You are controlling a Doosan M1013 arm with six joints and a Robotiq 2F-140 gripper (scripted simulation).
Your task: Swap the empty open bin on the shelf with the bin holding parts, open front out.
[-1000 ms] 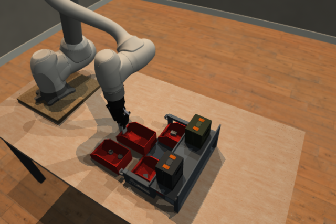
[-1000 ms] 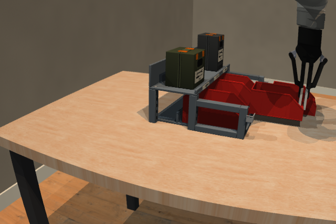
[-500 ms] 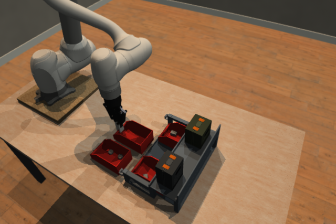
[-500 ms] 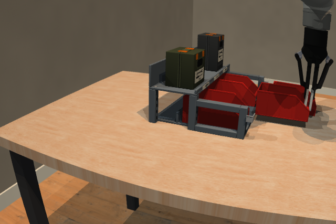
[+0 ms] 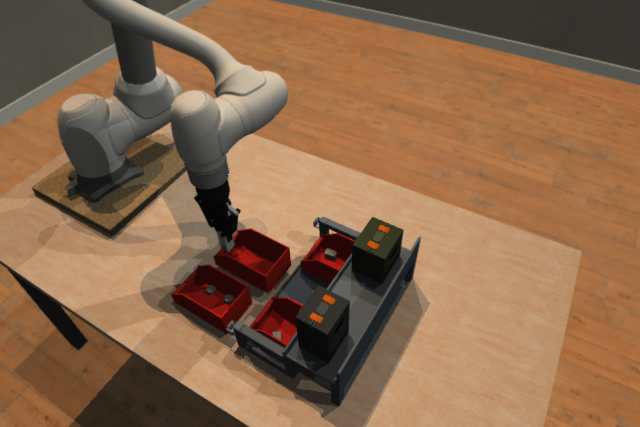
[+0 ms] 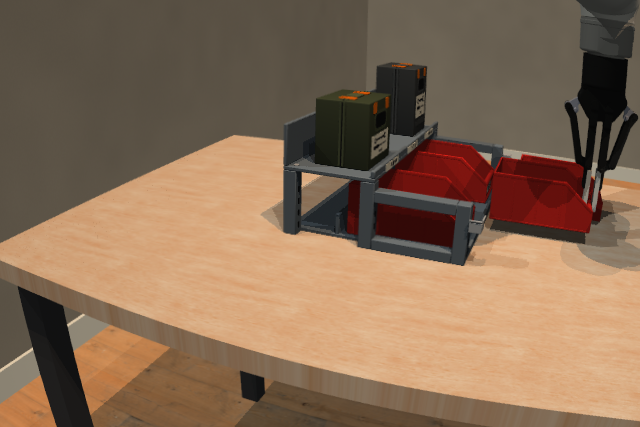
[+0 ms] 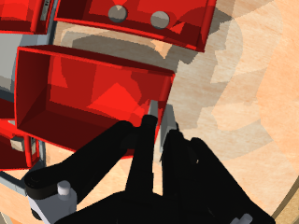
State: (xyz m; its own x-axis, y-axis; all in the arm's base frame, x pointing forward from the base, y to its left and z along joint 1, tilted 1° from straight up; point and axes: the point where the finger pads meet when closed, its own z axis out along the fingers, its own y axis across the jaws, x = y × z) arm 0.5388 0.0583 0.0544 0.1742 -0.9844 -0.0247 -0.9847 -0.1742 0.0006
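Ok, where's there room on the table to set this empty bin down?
Open wood lies on the table behind the shelf, and between the base plate and the bins. It is crowded where the empty bin, pinched by the gripper, the parts bin and the shelf's front nearly meet.

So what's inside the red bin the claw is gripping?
Nothing visible: the gripped bin looks empty. The claw pinches its wall, hiding one small corner.
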